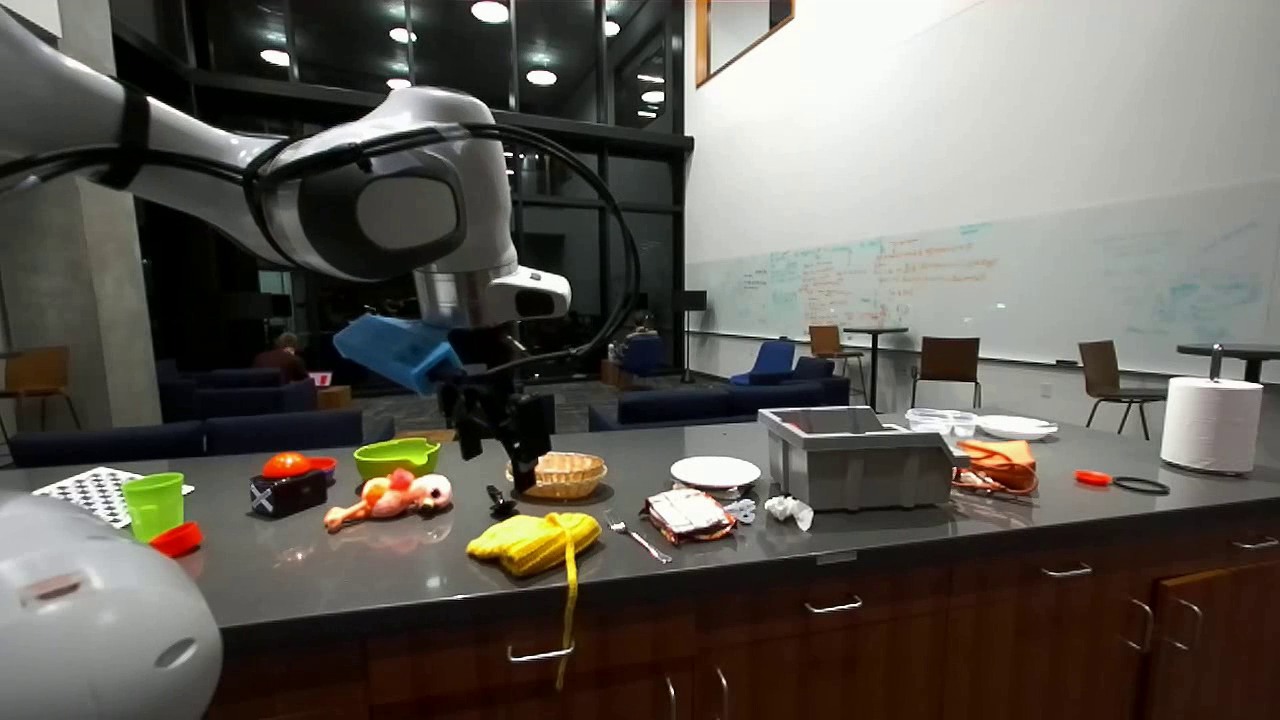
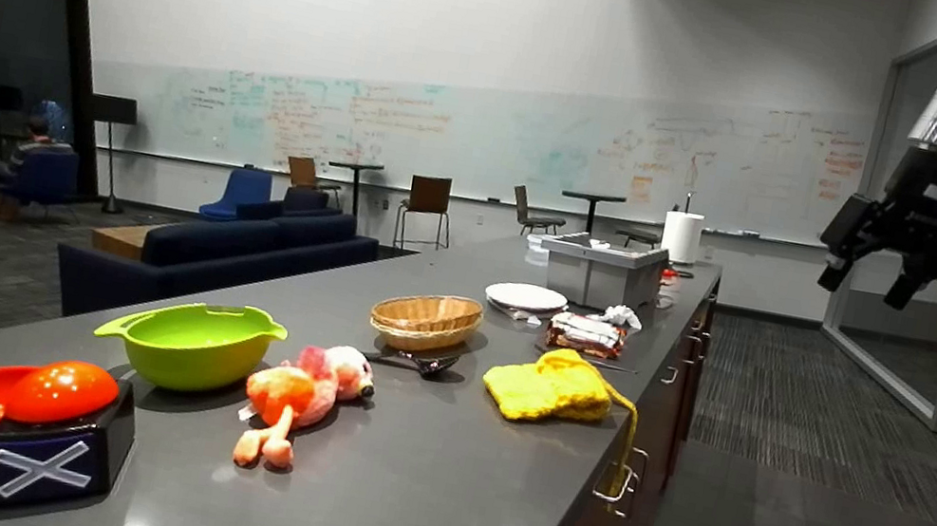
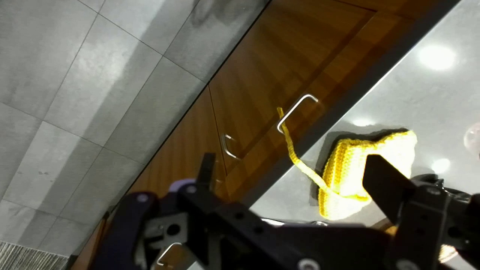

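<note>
Cloth [image 3: 347, 172]: untouched, with a stage before grasping seemingly in hand; for any grip, lowering over the counter [image 2: 426, 506] would be required. Yellow, knitted, bunched, laid near the front edge.
Cord [image 3: 305, 168]: draped down past a drawer handle [image 3: 293, 109].
Gripper [image 2: 865, 286]: spread apart, nothing clasped, held aloft.
Basket [image 2: 436, 335]: set farther in.

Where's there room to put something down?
Bare spots lie between the flamingo plush, yellow knitted item and counter's front edge, and behind the wicker basket and white plate. It's crowded around the fork, packet and tissue beside the gray bin.
</note>
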### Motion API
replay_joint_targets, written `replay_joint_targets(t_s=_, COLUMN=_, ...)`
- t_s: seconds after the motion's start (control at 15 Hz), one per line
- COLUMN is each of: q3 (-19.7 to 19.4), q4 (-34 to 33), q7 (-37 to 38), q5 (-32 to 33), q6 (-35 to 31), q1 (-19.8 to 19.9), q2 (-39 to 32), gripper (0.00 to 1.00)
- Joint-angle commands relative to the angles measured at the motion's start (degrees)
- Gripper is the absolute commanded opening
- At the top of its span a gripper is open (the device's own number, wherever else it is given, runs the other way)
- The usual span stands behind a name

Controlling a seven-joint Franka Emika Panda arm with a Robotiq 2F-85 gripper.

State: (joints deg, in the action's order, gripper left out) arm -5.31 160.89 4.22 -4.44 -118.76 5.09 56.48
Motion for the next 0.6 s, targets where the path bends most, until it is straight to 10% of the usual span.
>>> replay_joint_targets(t_s=0.0, q3=-1.60, q4=-0.10, q7=-1.51, q5=-2.97, q6=-6.08, q1=-0.78, q2=-4.88, gripper=1.00)
replay_joint_targets(t_s=0.53, q3=-4.23, q4=-0.04, q7=-4.47, q5=-12.34, q6=-30.28, q1=-6.37, q2=-20.40, gripper=1.00)
